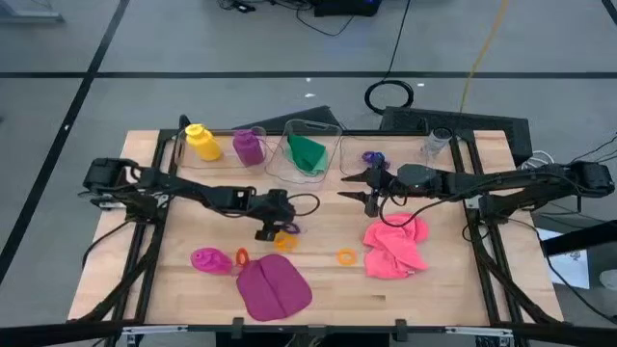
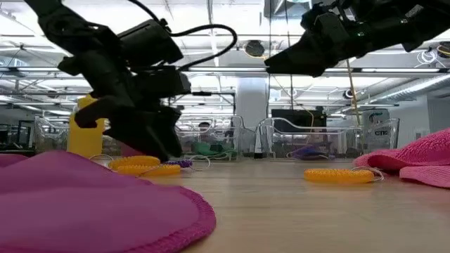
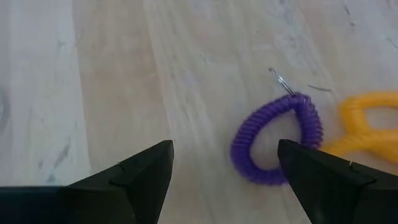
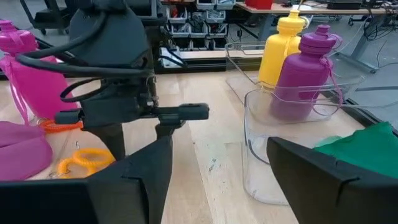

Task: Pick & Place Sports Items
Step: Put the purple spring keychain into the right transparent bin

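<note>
Left gripper [image 1: 280, 229] is held low over the wooden table [image 1: 434, 289], fingers apart, nothing clamped. In the left wrist view the small purple coiled ring [image 3: 278, 140] lies flat on the wood between the two fingertips, nearer one of them, with a yellow coiled ring [image 3: 367, 121] touching or just beside it on the far side. No contact between fingers and ring is seen.

Right gripper [image 1: 364, 186] is parked above the table just in front of the row of clear plastic bins [image 1: 313, 159], fingers apart, empty. It appears to be waiting.

Layout relative to the purple ring:
- Yellow plastic bottle [image 1: 201, 141] and purple plastic bottle [image 1: 248, 146] stand in a bin well behind it.
- Soft green cloth [image 1: 307, 152] is in the next bin along; another small purple ring [image 1: 372, 158] is in the bin beyond that.
- Magenta plastic bottle [image 1: 208, 259] stands upright near it, toward the front edge, with an orange ring [image 1: 241, 256] beside its base.
- Large magenta cloth [image 1: 273, 289] is spread in front of it.
- Another orange ring [image 1: 346, 256] and a crumpled pink cloth [image 1: 395, 246] lie off toward the right arm's side.

Step in hand, as judged: pre-grasp on the purple ring. Several items are already binned; roughly half are left on the table.

Next move calls for a short descent and closing on the coil only. Yellow ring is close enough that it could be caught or dragged along. The ring is thin and flat, so fingertips likely need to reach the wood.
</note>
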`<act>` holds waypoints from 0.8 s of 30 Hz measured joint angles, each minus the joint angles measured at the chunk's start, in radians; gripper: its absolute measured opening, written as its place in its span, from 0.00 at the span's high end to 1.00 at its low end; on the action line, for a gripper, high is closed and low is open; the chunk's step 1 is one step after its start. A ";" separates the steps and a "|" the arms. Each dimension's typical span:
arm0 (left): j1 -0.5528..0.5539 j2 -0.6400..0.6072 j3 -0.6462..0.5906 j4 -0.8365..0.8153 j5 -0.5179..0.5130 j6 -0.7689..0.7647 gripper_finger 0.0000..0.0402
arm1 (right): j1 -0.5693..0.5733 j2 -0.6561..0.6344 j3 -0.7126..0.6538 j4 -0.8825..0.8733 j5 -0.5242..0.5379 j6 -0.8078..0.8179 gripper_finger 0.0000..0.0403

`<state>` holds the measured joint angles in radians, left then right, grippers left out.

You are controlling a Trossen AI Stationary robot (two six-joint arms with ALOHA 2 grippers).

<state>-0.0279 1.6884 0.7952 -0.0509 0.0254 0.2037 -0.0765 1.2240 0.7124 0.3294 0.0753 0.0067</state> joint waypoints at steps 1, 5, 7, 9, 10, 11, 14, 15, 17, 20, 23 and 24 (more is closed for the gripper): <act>0.003 0.001 0.000 -0.002 -0.001 -0.002 0.39 | 0.000 0.000 0.000 0.000 0.000 0.000 0.52; 0.012 0.001 0.000 -0.010 -0.008 -0.022 0.39 | 0.000 0.000 0.000 0.000 0.000 0.000 0.52; 0.016 0.001 0.000 -0.026 -0.008 -0.029 0.39 | 0.000 0.000 0.000 0.000 0.000 0.000 0.52; 0.019 0.002 0.000 -0.032 -0.009 -0.034 0.39 | 0.000 0.000 0.000 0.000 0.001 0.000 0.52; 0.021 0.001 0.000 -0.033 -0.011 -0.039 0.39 | 0.000 0.000 0.000 0.000 0.001 0.000 0.52; 0.023 0.001 0.000 -0.034 -0.016 -0.042 0.39 | 0.000 0.000 0.000 0.000 0.001 0.000 0.52; 0.024 0.001 0.000 -0.036 -0.027 -0.048 0.39 | 0.000 0.000 0.000 0.000 0.001 0.000 0.52; 0.024 0.001 0.000 -0.036 -0.027 -0.048 0.39 | 0.000 0.000 0.000 0.000 0.001 0.000 0.52; 0.024 0.001 0.000 -0.038 -0.027 -0.048 0.39 | 0.000 0.000 0.000 0.000 0.001 0.000 0.52; 0.024 0.001 0.000 -0.049 -0.035 -0.048 0.39 | 0.000 0.000 0.000 0.000 0.001 0.000 0.52; 0.024 0.001 0.000 -0.067 -0.068 -0.051 0.39 | 0.000 0.000 0.000 0.000 0.001 0.000 0.52; 0.024 0.001 0.000 -0.074 -0.075 -0.051 0.39 | 0.000 0.000 0.000 0.000 0.001 0.000 0.52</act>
<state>-0.0040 1.6897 0.7952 -0.1246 -0.0501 0.1524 -0.0765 1.2236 0.7124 0.3294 0.0761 0.0067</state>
